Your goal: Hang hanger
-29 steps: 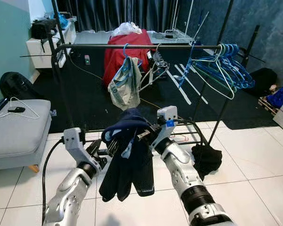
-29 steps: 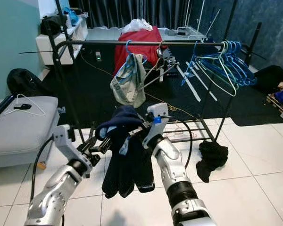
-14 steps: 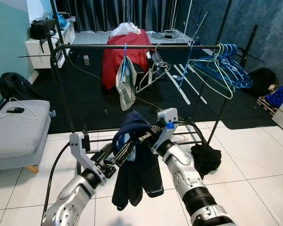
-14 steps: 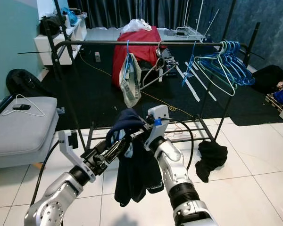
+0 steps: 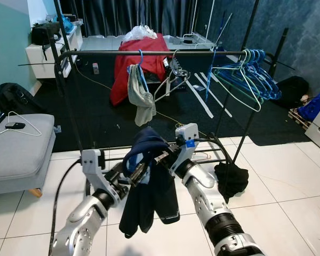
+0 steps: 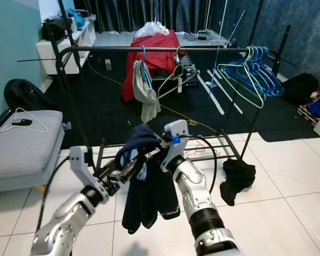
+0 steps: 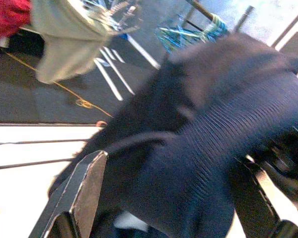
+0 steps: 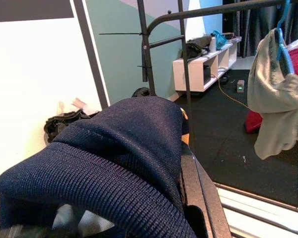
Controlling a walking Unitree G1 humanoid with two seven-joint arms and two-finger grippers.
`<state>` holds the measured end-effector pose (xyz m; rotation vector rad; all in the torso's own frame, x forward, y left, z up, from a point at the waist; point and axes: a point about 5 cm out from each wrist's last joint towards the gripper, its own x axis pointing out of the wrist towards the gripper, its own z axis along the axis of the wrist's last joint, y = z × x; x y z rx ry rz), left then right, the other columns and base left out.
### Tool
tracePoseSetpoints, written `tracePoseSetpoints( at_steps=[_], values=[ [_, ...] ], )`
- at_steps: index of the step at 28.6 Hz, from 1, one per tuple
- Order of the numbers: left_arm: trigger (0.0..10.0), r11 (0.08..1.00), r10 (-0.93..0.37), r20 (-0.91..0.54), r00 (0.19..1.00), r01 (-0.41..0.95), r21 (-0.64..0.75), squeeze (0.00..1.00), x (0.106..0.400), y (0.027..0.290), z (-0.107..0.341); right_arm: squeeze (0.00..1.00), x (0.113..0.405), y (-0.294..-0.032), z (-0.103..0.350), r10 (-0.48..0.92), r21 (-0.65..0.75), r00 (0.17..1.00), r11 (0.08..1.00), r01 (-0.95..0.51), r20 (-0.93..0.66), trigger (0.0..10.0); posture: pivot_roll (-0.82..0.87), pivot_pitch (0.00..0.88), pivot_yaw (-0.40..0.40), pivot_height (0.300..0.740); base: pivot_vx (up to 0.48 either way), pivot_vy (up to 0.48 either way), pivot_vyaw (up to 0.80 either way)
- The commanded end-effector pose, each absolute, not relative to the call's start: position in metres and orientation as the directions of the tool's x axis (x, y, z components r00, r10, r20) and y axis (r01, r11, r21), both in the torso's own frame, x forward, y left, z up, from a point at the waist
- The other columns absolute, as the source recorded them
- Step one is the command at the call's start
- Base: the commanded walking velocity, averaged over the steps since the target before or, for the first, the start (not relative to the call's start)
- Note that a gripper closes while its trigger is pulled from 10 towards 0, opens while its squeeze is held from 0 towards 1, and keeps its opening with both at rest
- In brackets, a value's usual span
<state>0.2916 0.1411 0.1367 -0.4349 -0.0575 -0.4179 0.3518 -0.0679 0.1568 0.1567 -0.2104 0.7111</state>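
Navy garment (image 5: 149, 186) drapes both tools, hiding the right one's grip; no writing legible.

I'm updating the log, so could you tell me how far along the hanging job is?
Done: a grey garment hangs on the rail. In hand: only the right tool holds the navy garment below the rail. Left: lifting and hooking it on.

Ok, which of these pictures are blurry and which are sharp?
Left wrist view: soft all over, the navy sweater close and smeared. Right wrist view: sweater knit crisp, the grey garment fairly clear. Both eye views: sharp and evenly lit, down to the blue hangers.
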Motion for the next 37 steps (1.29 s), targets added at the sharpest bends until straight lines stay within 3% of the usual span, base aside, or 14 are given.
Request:
tracePoseSetpoints(
  at_steps=[1, 3, 4, 6, 7, 22, 25, 27, 29, 30, 31, 34, 36, 37],
  values=[
    [6.4, 0.840, -0.351, 0.127, 0.928, 0.371, -0.395, 0.00, 0.293, 0.146, 0.134, 0.00, 0.351, -0.068, 0.164, 0.631, 0.061, 0.725, 0.741, -0.668, 0.277, 0.0, 0.02, 0.039, -0.042, 0.740, 0.000, 0.000, 0.00],
    [6.4, 0.840, -0.338, 0.126, 0.933, 0.360, -0.407, 0.00, 0.294, 0.149, 0.134, 0.00, 0.351, -0.067, 0.164, 0.633, 0.061, 0.723, 0.739, -0.671, 0.276, 0.0, 0.02, 0.040, -0.042, 0.740, 0.000, 0.000, 0.00],
    [2.7, 0.841, -0.324, 0.132, 0.937, 0.349, -0.414, 0.00, 0.295, 0.151, 0.134, 0.00, 0.351, -0.067, 0.164, 0.635, 0.061, 0.722, 0.738, -0.672, 0.275, 0.0, 0.03, 0.041, -0.043, 0.740, 0.000, 0.000, 0.00],
    [2.7, 0.841, -0.324, 0.132, 0.937, 0.349, -0.414, 0.00, 0.295, 0.151, 0.134, 0.00, 0.351, -0.067, 0.164, 0.635, 0.061, 0.722, 0.738, -0.672, 0.275, 0.0, 0.03, 0.041, -0.043, 0.740, 0.000, 0.000, 0.00],
    [0.0, 0.840, -0.316, 0.136, 0.939, 0.343, -0.419, 0.00, 0.295, 0.153, 0.134, 0.00, 0.350, -0.066, 0.163, 0.637, 0.062, 0.721, 0.736, -0.674, 0.274, 0.0, 0.03, 0.041, -0.043, 0.740, 0.000, 0.000, 0.00],
    [0.0, 0.864, -0.377, 0.039, 0.926, 0.366, -0.345, 0.00, 0.286, 0.156, 0.127, 0.00, 0.352, -0.072, 0.161, 0.611, 0.072, 0.746, 0.758, -0.648, 0.265, 0.0, 0.03, 0.050, -0.049, 0.740, 0.000, 0.000, 0.00],
    [0.0, 0.879, -0.368, 0.037, 0.929, 0.361, -0.313, 0.00, 0.287, 0.162, 0.135, 0.00, 0.351, -0.073, 0.156, 0.585, 0.106, 0.769, 0.774, -0.624, 0.257, 2.6, 0.04, 0.052, -0.057, 0.740, 0.000, 0.000, 0.00],
    [0.0, 0.885, -0.373, 0.044, 0.927, 0.370, -0.282, 0.00, 0.288, 0.165, 0.146, 0.00, 0.349, -0.073, 0.151, 0.582, 0.118, 0.776, 0.776, -0.619, 0.244, 8.9, 0.05, 0.054, -0.057, 0.740, 0.000, 0.000, 0.00],
    [0.0, 0.885, -0.373, 0.044, 0.927, 0.370, -0.282, 0.00, 0.288, 0.165, 0.146, 0.00, 0.349, -0.073, 0.151, 0.582, 0.118, 0.776, 0.776, -0.619, 0.244, 8.9, 0.05, 0.054, -0.057, 0.740, 0.000, 0.000, 0.00],
    [0.0, 0.886, -0.379, 0.047, 0.924, 0.378, -0.269, 0.00, 0.289, 0.166, 0.152, 0.92, 0.347, -0.073, 0.149, 0.587, 0.115, 0.774, 0.774, -0.623, 0.237, 10.0, 0.05, 0.054, -0.056, 0.740, 0.000, 0.000, 0.00],
    [0.0, 0.886, -0.391, 0.048, 0.919, 0.390, -0.250, 0.00, 0.291, 0.166, 0.159, 1.00, 0.346, -0.071, 0.146, 0.603, 0.112, 0.765, 0.764, -0.635, 0.225, 10.0, 0.05, 0.056, -0.051, 0.740, 0.000, 0.000, 0.00],
    [0.0, 0.884, -0.398, 0.049, 0.916, 0.397, -0.246, 0.00, 0.294, 0.165, 0.167, 1.00, 0.344, -0.070, 0.142, 0.617, 0.116, 0.760, 0.756, -0.644, 0.204, 10.0, 0.05, 0.056, -0.050, 0.740, 0.000, 0.000, 0.00],
    [0.0, 0.884, -0.404, 0.044, 0.913, 0.403, -0.237, 0.00, 0.298, 0.164, 0.175, 0.65, 0.341, -0.067, 0.132, 0.651, 0.098, 0.748, 0.742, -0.663, 0.130, 10.0, 0.06, 0.054, -0.047, 0.740, 0.000, 0.000, 0.00],
    [0.0, 0.884, -0.414, 0.045, 0.909, 0.413, -0.220, 0.00, 0.302, 0.162, 0.182, 0.00, 0.338, -0.066, 0.119, 0.689, 0.082, 0.724, 0.720, -0.689, 0.036, 10.0, 0.06, 0.053, -0.045, 0.740, 0.000, 0.000, 0.00]
  ],
)
